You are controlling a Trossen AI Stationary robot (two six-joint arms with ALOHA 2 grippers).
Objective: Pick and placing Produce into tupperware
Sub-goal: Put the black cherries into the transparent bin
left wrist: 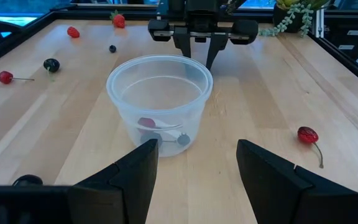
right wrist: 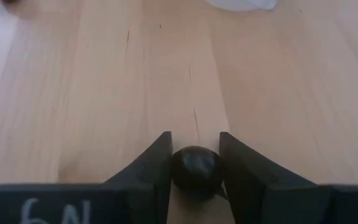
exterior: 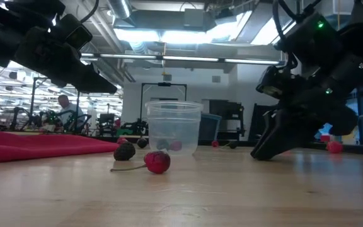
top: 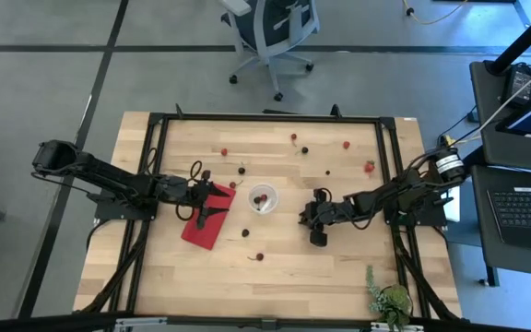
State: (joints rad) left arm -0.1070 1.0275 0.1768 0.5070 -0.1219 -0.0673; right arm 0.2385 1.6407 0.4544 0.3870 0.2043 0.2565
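A dark cherry (right wrist: 196,169) was gripped between the right gripper (right wrist: 195,163) fingers low over the desk (top: 339,267); the tupperware (top: 264,198) lay just leftward. The left gripper (left wrist: 194,163) was held open beside it.

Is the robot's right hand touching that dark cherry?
Touching. In the right wrist view, the dark cherry sits squeezed between both fingers of the right hand, no gap on either side.

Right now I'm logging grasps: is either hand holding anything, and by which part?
The right hand grips a dark cherry across its round body, between the fingertips. The left hand is open, holding nothing.
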